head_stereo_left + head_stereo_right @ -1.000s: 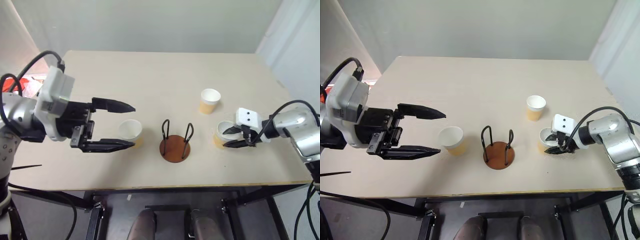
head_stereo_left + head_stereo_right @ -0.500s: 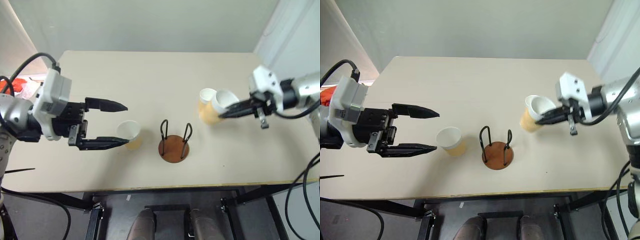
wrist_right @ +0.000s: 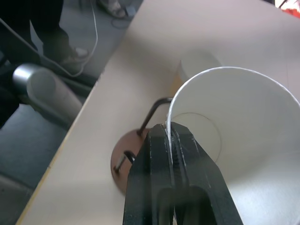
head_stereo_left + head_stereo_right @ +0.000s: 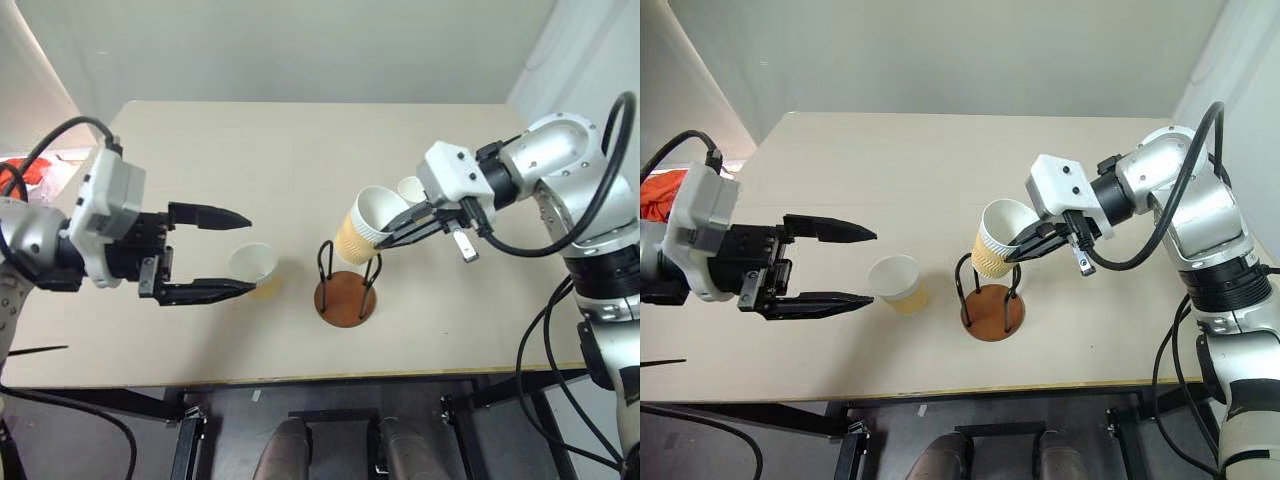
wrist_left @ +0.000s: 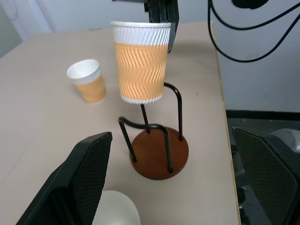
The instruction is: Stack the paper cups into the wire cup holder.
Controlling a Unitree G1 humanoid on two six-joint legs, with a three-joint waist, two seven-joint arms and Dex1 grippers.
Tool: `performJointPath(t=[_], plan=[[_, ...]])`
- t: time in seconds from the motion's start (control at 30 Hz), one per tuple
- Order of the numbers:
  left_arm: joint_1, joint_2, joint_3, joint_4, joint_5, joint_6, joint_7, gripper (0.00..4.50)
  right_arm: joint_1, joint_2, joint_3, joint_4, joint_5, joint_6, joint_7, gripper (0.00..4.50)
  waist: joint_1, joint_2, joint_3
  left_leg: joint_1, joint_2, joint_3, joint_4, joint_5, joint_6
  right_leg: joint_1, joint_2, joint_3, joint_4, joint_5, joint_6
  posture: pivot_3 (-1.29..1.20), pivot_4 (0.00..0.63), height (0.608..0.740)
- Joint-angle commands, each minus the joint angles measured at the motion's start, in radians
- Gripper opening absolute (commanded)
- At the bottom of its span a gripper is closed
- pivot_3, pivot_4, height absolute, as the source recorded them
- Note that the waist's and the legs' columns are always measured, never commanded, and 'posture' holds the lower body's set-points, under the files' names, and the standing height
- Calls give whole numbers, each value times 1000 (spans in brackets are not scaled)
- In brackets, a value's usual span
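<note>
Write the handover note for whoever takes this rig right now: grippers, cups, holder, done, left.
Right gripper: shut on the rim of a paper cup, held tilted in the air above the wire cup holder.
Left gripper: open, holding nothing, well above the second cup, which stands on the table to the holder's left.
Third cup stands on the table beyond the holder.
Done: one cup picked up and brought over the holder. The holder has no cup in it.
Left: lower this cup between the wire loops, then stack the other two.
</note>
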Motion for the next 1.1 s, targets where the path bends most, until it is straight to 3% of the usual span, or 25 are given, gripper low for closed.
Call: performJointPath(t=[0.03, 0.1, 0.2, 0.37, 0.5, 0.67, 0.87, 1.1], plan=[[1, 23, 48, -30, -11, 2, 16, 4500, -2, 5, 3, -10, -18, -31, 6, 8, 0, 0, 0, 0, 0, 0, 0, 0, 0, 0, 0, 0, 0, 0, 0, 0, 150, 740], [-3, 25, 48, -23, -4, -1, 25, 4500, -5, 12, 12, -7, -26, -36, 11, 8, -1, 0, 0, 0, 0, 0, 0, 0, 0, 0, 0, 0, 1, 0, 0, 0, 150, 740], [-8, 27, 38, -16, 5, -4, 37, 4500, -9, 18, 19, -3, -32, -36, 15, 679, -1, 0, 0, 1, 0, 0, 0, 0, 0, 0, 0, 0, 1, 0, 0, 0, 150, 740], [-14, 21, 20, -19, 16, -14, 60, 4500, -20, 32, 17, 0, -33, -36, 9, 2226, -1, 0, 0, 1, 0, 0, 0, 0, 0, 0, 0, 0, 1, 0, 0, 0, 150, 740], [-83, -24, -63, 21, 129, -70, 175, 4500, -58, 46, -23, 91, -57, -62, -40, 3553, 0, 0, 0, 1, 0, 0, 0, 0, 0, 0, 0, 0, 1, 0, -1, 0, 150, 740], [-243, -112, -243, 93, 307, -71, 350, 4500, -176, 66, -29, 474, -187, -184, -180, 3553, 2, 0, 0, 2, 0, -1, 1, 2, 0, 2, -1, 0, 1, 1, -4, 0, 150, 740], [-361, -223, -348, 133, 373, -65, 397, 4500, -292, 128, -48, 1019, -276, -341, -303, 3553, 4, 0, 0, 2, 0, -2, 0, 2, -1, 1, -1, 0, 0, 4, -5, 0, 150, 740], [-349, -248, -336, 87, 361, -34, 395, 4500, -325, 180, -37, 1263, -392, -448, -402, 3553, 5, 0, 1, 0, 1, -2, -8, -1, -5, -5, -1, -1, -1, 11, 7, 0, 150, 740]])
